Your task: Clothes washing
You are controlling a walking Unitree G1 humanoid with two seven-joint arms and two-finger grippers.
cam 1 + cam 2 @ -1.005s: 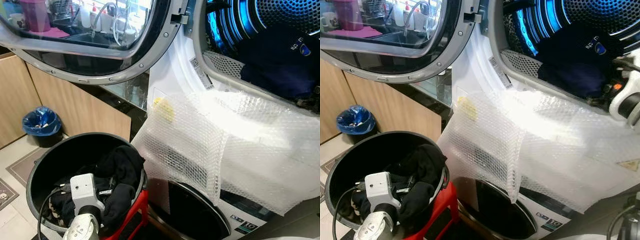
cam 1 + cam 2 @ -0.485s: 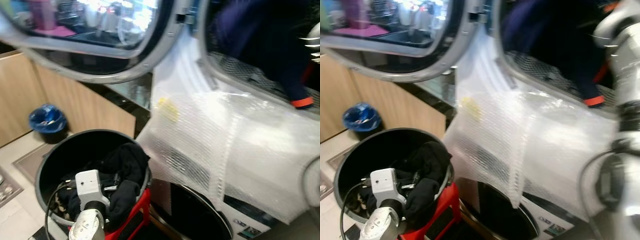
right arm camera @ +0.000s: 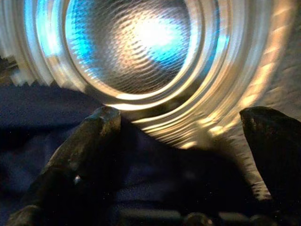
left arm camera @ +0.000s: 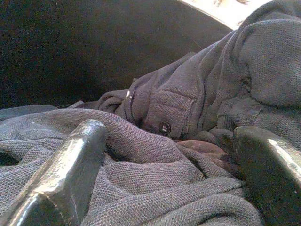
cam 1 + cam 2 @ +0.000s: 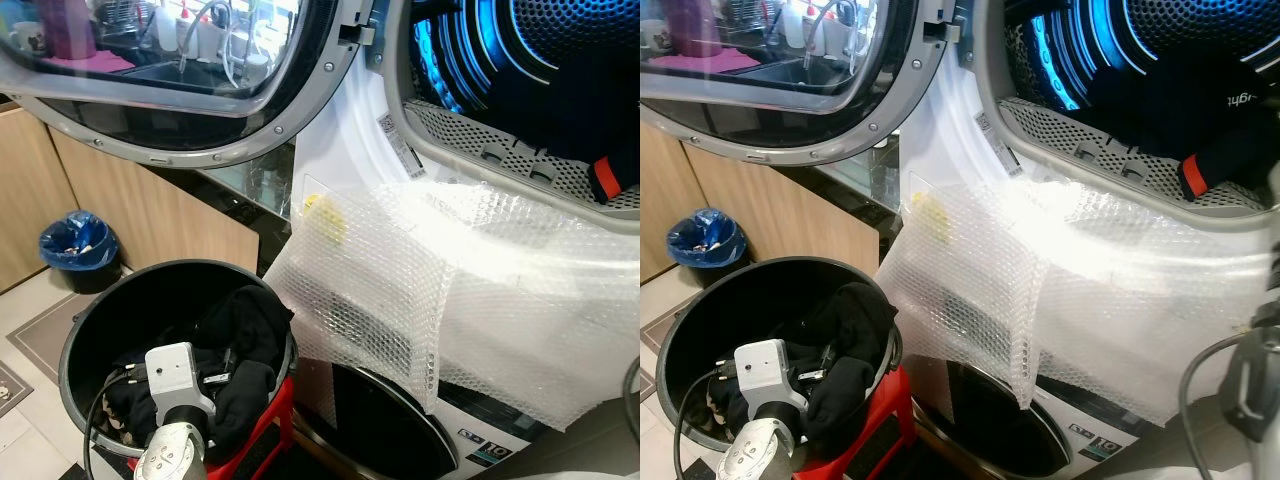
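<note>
The left gripper (image 4: 169, 179) lay spread open on dark clothes (image 4: 188, 117) in the bucket (image 5: 90, 330), while the right gripper (image 3: 178, 141) gaped inside the drum (image 3: 136, 52).

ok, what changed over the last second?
The dark navy garment went from the drum's front lip to deeper inside; the orange-trimmed cuff now rests near the lip. The right gripper, jaws open, faces the drum's back wall. Unchanged: left gripper open over the dark clothes in the black bucket, bubble wrap draped over the front.
</note>
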